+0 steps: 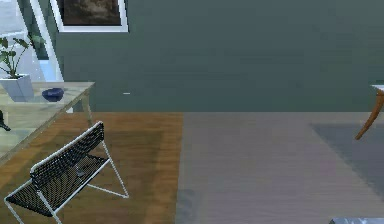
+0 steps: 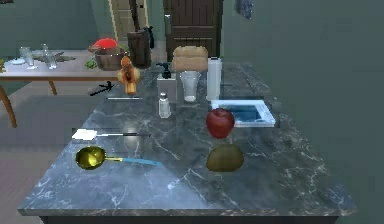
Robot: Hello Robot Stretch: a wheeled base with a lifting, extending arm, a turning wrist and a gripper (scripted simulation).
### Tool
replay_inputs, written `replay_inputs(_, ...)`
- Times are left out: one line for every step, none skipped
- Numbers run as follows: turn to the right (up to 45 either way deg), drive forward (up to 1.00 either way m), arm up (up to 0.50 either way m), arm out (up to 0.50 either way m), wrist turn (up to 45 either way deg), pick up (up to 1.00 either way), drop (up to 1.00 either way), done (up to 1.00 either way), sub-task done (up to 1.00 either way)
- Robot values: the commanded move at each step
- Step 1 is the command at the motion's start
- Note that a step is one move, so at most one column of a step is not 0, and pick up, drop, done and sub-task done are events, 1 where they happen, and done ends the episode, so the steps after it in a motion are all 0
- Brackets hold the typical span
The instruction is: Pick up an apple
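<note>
A red apple (image 2: 220,122) stands upright on the dark marble counter (image 2: 290,170), right of the middle in the arm side view. Just in front of it lies a brownish-green oval lump (image 2: 226,158). Behind the apple to the right rests a flat blue-and-white tray (image 2: 247,111).
On the counter lie a gold ladle (image 2: 92,157) and a white spatula (image 2: 88,134), with a shaker (image 2: 164,105), cup (image 2: 189,85), paper roll (image 2: 213,78) and bread (image 2: 190,57) behind. In the forward view, a table (image 1: 70,98) with a plant (image 1: 14,68) and a wire chair (image 1: 70,170) stand left.
</note>
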Motion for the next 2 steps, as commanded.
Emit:
replay_inputs(0.0,0.00,0.50,0.00,0.0,0.00,0.00,0.00,0.00)
replay_inputs(0.0,0.00,0.38,0.00,0.0,0.00,0.00,0.00,0.00)
